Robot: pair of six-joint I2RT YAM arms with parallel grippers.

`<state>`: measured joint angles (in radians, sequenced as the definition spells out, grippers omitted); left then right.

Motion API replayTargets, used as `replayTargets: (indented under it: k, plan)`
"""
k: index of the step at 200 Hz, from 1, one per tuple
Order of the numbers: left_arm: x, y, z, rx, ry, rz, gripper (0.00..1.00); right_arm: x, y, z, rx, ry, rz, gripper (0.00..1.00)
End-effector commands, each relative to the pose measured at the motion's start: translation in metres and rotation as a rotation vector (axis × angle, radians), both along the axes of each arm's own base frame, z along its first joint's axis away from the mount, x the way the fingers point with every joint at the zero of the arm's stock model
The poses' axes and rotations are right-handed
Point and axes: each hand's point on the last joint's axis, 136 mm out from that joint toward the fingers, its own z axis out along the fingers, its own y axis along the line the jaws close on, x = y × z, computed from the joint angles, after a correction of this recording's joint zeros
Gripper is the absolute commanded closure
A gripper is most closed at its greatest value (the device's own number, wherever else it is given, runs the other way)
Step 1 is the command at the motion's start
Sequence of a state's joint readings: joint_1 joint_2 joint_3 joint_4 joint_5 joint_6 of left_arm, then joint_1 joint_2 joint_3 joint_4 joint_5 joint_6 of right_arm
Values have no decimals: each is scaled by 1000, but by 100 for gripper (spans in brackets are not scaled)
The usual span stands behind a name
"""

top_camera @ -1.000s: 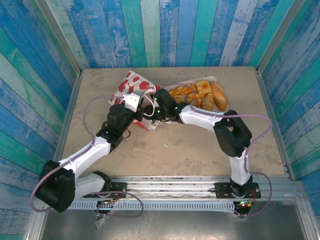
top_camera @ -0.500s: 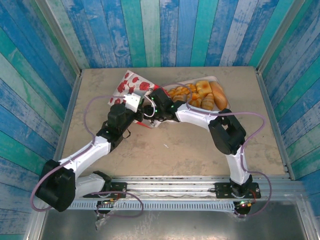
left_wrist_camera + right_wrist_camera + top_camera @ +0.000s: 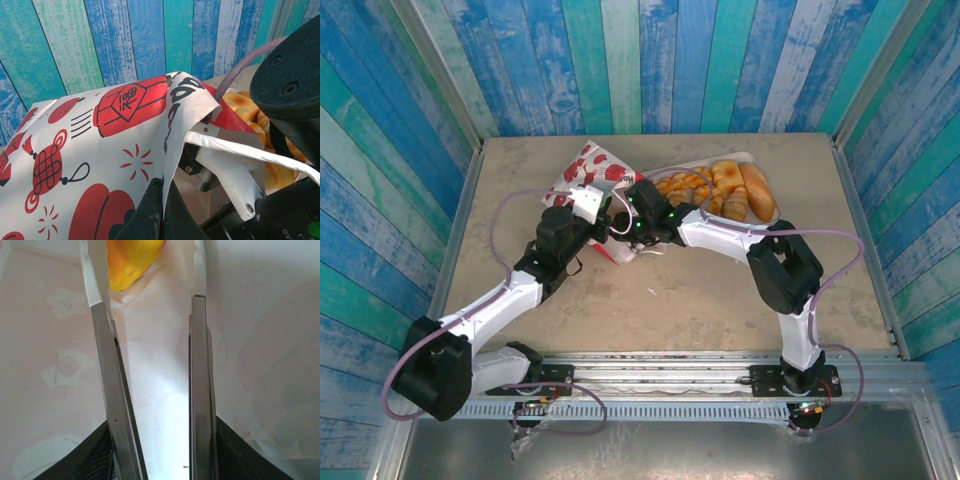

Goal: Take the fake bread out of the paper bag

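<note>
The paper bag [image 3: 588,168], white with red prints, lies tilted on the table at the back left. My left gripper [image 3: 586,207] is shut on the bag's paper edge [image 3: 167,150], which runs up between its black fingers [image 3: 150,210]. My right gripper [image 3: 628,218] reaches into the bag's mouth and is part open around metal tongs [image 3: 106,370]. Inside the white bag, the tongs' two arms stand apart. An orange piece of fake bread [image 3: 131,260] lies by the left arm's tip. More fake bread [image 3: 730,188] lies on the tray.
A flat white tray [image 3: 775,214] holds several breads at the back right, just behind my right arm. The bag's white cord handle [image 3: 240,149] crosses in front of the right wrist [image 3: 292,75]. Blue plank walls close in three sides of the table.
The right gripper pushed left toward the bag's mouth, then eased back a little. The bag's top shifted slightly to the right. The left gripper kept its hold.
</note>
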<state>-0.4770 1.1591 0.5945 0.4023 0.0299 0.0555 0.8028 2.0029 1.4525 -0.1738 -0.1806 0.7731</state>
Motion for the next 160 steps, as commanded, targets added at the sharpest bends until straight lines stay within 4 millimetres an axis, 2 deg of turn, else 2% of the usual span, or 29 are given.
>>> replayTargets:
  k: [1,26,43,90,160]
  plan:
    - [5,-6,3,-4,0,-14,100,0,-4,12,19,-10,-30,53]
    - [5,-7,3,0,1,-19,100,1,-12,16,-1,-25,-51,53]
    - [5,-8,4,-3,3,-26,100,2,-11,18,3,-30,-48,52]
    - [4,-11,2,2,11,-46,100,8,5,5,34,8,-17,53]
    - [4,-21,-1,16,32,-100,100,14,24,4,69,26,52,53]
